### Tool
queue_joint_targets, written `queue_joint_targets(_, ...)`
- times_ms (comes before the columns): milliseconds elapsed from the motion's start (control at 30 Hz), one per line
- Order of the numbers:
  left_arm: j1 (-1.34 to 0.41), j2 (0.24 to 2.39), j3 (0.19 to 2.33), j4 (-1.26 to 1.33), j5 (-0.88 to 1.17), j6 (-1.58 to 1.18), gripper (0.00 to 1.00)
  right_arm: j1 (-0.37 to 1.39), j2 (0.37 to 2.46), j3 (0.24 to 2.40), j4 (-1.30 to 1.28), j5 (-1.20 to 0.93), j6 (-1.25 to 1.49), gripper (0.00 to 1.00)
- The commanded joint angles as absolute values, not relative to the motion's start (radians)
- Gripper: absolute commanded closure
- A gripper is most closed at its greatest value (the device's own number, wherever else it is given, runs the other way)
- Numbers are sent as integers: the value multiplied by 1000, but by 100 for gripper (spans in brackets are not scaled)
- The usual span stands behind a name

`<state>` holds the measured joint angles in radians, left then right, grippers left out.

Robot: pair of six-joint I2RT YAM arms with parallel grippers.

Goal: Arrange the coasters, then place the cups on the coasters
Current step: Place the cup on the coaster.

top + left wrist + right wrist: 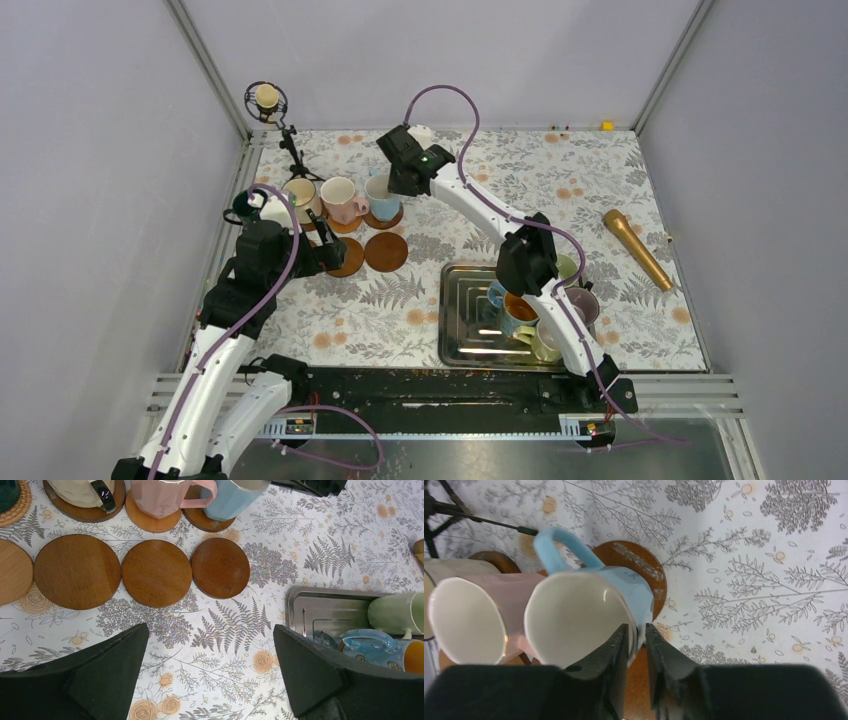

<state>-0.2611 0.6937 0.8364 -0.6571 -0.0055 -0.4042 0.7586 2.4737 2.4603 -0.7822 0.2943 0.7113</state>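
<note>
from above, my right arm [480, 205] reaches to the far left of the worktop [560, 180], over the light blue cup [383, 192]. that cup stands on a coaster [390, 218] just beside the pink cup [340, 198]. more cups [540, 330] sit in the tray [465, 300] at the near right.

in the left wrist view, my left fingers [100, 675] are spread wide with nothing between them. they hover near four bare coasters [157, 573] that lie in a row, edge to edge.

in the right wrist view, my right fingers [616, 655] straddle the light blue cup's rim, one inside the wall and one outside. i cannot tell whether they are pinching it or standing free of it. i judge these cups to be stiff, glazed, slippery, fairly weighty and easy to chip. the rim wall or the handle is where i would take hold, firmly, and i would set each one down gently.
</note>
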Motion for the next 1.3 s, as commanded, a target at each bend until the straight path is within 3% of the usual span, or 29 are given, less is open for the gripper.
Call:
queue_joint_targets(0, -264, 686, 869, -640, -29, -405, 1, 755, 2463, 2527, -708, 301, 742, 70)
queue_joint_targets(367, -264, 693, 871, -650, -40, -411, 1, 738, 2353, 2527, -697, 258, 720, 62)
queue_joint_targets(600, -264, 718, 867, -670, -105, -437, 1, 735, 2122, 2333, -698, 237, 626, 53)
queue_joint_targets(767, -265, 719, 865, -656, -50, -419, 1, 737, 1910, 2062, -694, 214, 567, 51)
queue_joint_targets(1167, -332, 706, 822, -596, 155, -434, 6, 736, 1226, 1135, -553, 221, 509, 35)
queue_joint_targets(1200, -333, 706, 814, -586, 189, -451, 7, 738, 1179, 1084, -552, 227, 515, 33)
queue_joint_targets(1267, -333, 718, 797, -562, 261, -480, 8, 738, 1074, 998, -563, 247, 528, 20)
